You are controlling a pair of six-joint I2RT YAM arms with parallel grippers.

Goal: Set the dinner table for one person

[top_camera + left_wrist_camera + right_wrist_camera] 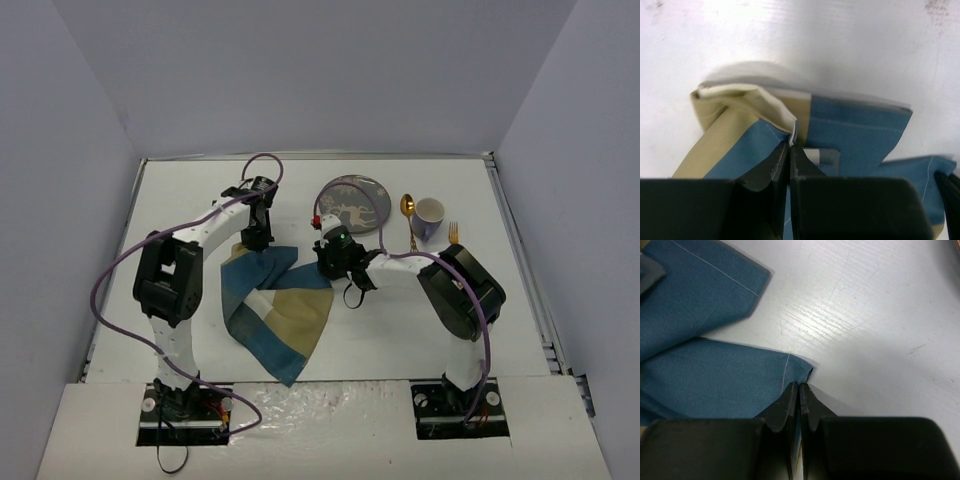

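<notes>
A blue-and-tan checked placemat [272, 312] lies crumpled on the white dinner table [180, 200]. My left gripper [257, 240] is shut on the placemat's far-left edge; in the left wrist view the jaws [790, 146] pinch a blue-and-cream fold [770, 115]. My right gripper [332, 262] is shut on the placemat's far-right corner; in the right wrist view the jaws [799, 386] pinch the blue cloth edge [720, 380]. A grey patterned plate [353, 201], a gold spoon [408, 215], a lilac cup [428, 215] and a gold fork [453, 233] sit at the back right.
White walls [90, 150] enclose the table on three sides. The right arm's body [460, 290] stands over the table's right side, just in front of the fork and cup. Purple cables [120, 270] loop off both arms.
</notes>
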